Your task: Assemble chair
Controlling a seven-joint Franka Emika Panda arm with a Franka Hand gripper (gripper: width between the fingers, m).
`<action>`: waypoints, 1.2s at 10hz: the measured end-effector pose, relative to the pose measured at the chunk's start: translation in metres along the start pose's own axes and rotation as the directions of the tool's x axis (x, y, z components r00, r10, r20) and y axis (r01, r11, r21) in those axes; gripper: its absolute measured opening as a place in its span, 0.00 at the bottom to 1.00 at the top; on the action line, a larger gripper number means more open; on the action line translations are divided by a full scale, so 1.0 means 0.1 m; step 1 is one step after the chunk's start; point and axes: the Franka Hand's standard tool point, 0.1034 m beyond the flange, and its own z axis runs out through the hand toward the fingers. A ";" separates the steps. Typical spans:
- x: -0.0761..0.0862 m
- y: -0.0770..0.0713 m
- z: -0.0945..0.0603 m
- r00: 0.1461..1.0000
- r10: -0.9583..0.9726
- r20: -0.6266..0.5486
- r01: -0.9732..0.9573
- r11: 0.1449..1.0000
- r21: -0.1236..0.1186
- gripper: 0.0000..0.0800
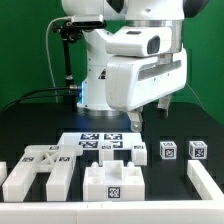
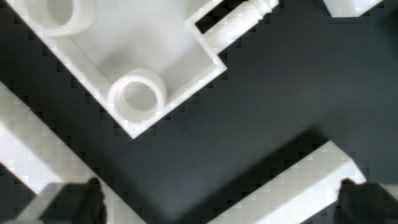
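Observation:
The chair lies in loose white tagged pieces on the black table. A slotted piece is at the front on the exterior view's left. A chunky block is at the front middle. Two small tagged cubes sit on the exterior view's right. My gripper hangs above the table in front of the cubes, open and empty. In the wrist view a flat white piece with round sockets and a thin post lie below. My gripper holds nothing, and its dark fingertips are wide apart.
The marker board lies flat in the middle, behind the block. A long white bar runs along the front at the exterior view's right. White bars cross under the fingers in the wrist view. The arm's white body looms over the middle.

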 end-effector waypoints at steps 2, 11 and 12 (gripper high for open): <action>0.00 0.00 0.00 1.000 0.000 0.000 0.000 1.000 0.000 0.81; -0.47 0.42 0.16 0.888 0.459 -0.012 -0.459 0.888 -0.003 0.81; -0.57 0.50 0.20 0.850 0.526 -0.015 -0.526 0.850 0.002 0.81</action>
